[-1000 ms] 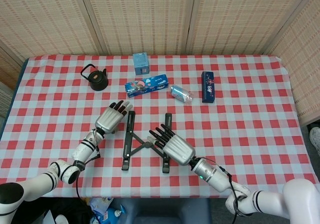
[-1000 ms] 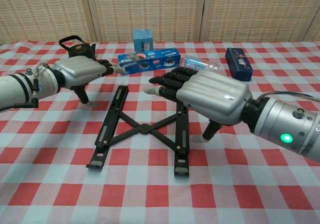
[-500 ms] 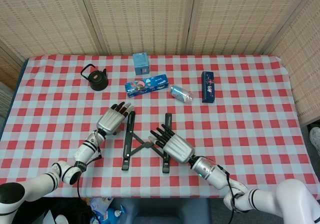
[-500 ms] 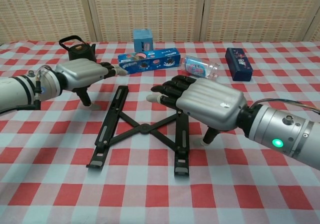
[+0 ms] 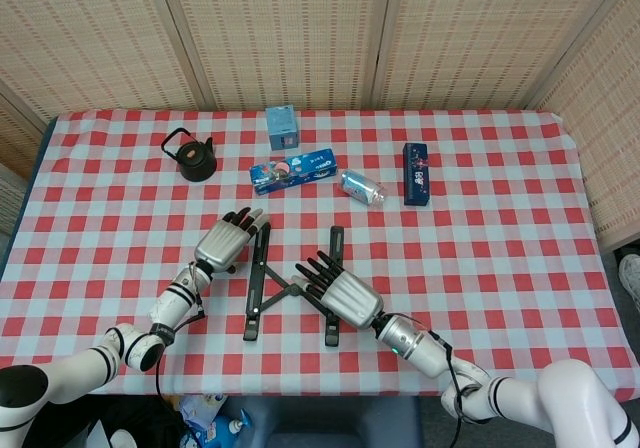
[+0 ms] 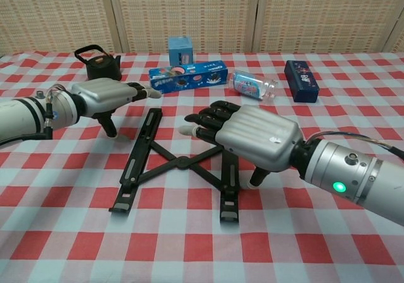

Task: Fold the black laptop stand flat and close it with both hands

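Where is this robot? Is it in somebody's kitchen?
Probably not a real kitchen; it looks like a practice table set up for the robot. A checked tablecloth covers it, woven screens stand behind, and a kettle and snack boxes sit around.

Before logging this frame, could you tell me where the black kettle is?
The black kettle stands far left on the table, beyond the left hand.
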Robot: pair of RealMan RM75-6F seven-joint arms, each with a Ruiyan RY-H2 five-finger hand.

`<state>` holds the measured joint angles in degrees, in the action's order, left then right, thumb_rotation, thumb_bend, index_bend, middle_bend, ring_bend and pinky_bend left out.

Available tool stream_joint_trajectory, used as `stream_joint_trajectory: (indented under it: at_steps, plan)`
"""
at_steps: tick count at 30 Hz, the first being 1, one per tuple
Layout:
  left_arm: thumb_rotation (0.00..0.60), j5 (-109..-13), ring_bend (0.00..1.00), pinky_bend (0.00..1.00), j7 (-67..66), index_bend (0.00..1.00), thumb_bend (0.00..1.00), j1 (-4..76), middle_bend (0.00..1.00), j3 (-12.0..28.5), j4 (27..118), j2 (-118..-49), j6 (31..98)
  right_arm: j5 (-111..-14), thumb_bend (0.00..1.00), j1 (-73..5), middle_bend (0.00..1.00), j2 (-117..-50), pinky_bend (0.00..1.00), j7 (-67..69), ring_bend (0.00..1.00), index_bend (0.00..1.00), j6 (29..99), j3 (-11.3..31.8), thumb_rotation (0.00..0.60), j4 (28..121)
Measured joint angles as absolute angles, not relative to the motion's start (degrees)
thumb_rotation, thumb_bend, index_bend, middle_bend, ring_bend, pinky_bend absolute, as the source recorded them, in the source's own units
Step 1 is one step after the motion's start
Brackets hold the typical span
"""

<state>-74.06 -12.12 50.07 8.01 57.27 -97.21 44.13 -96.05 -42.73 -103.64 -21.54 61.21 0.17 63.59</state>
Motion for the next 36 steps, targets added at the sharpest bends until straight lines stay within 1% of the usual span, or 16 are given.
stream_joint_trajectory:
  at_steps: [9, 36]
  plan:
    - [0.6, -72.8, 0.0, 0.17, -9.5, 0.0, 0.22, 50.1, 0.0, 8.5, 59.1, -96.7, 42.9, -96.3, 0.0, -42.8, 0.0, -104.7, 0.0, -20.9, 0.0, 0.0, 62.0, 0.4, 0.6, 62.1]
    - [0.6, -73.0, 0.0, 0.17, -4.9, 0.0, 0.22, 50.7, 0.0, 8.2, 63.1, -95.8, 41.7, -97.1, 0.0, -43.5, 0.0, -109.1, 0.0, -18.5, 0.0, 0.0, 64.8, 1.5, 0.6, 57.8]
